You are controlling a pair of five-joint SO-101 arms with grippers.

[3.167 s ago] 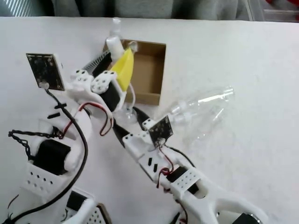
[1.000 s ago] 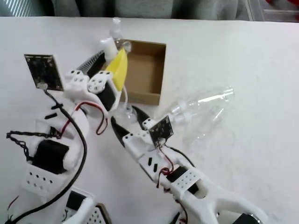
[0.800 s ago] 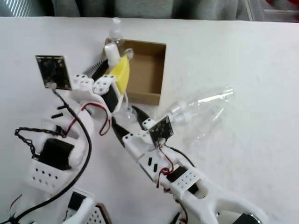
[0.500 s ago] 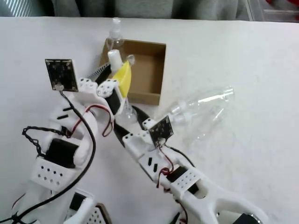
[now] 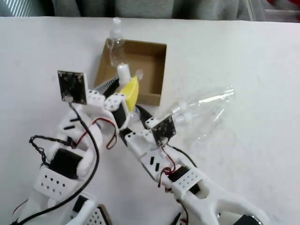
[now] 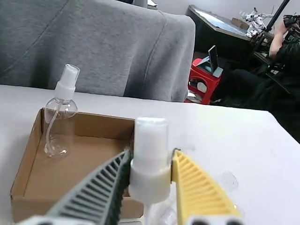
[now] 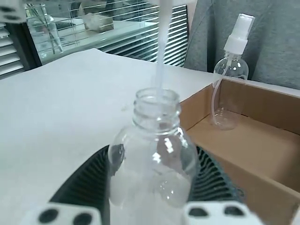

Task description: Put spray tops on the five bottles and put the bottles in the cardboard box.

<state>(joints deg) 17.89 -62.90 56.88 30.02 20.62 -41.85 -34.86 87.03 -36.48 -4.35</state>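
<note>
Step in hand, by my read: seating the spray top (image 6: 150,138) on the open bottle (image 7: 152,157). Left gripper (image 6: 150,160) has its grey & yellow fingers clamped on the top's collar, nozzle up. Right gripper (image 7: 154,190) has its fingers closed round the bottle body, holding it upright just in front of the cardboard box (image 5: 149,99). The dip tube (image 7: 161,47) hangs straight down w/ its end just inside the bottle neck (image 7: 157,104), so alignment looks good. Cap not yet on.

To do it well:
- Lower the top straight down, tube centred so it doesn't snag the rim.
- The bottle arm should hold firm & not shift, since clear plastic is prob. slick & may twist in the grip.
- Once collar meets neck it needs a turn or a press, can't tell which type from here.
- Check the cap sits level before letting go, else it may pop off when the bottle goes into the box.

One finished bottle (image 5: 115,44) stands upright in the box's far corner. 2 more clear bottles (image 5: 201,107) lie on their sides on the desk (image 5: 253,56), near the box. Whether they're topped, can't tell. So approx early in the task
</note>
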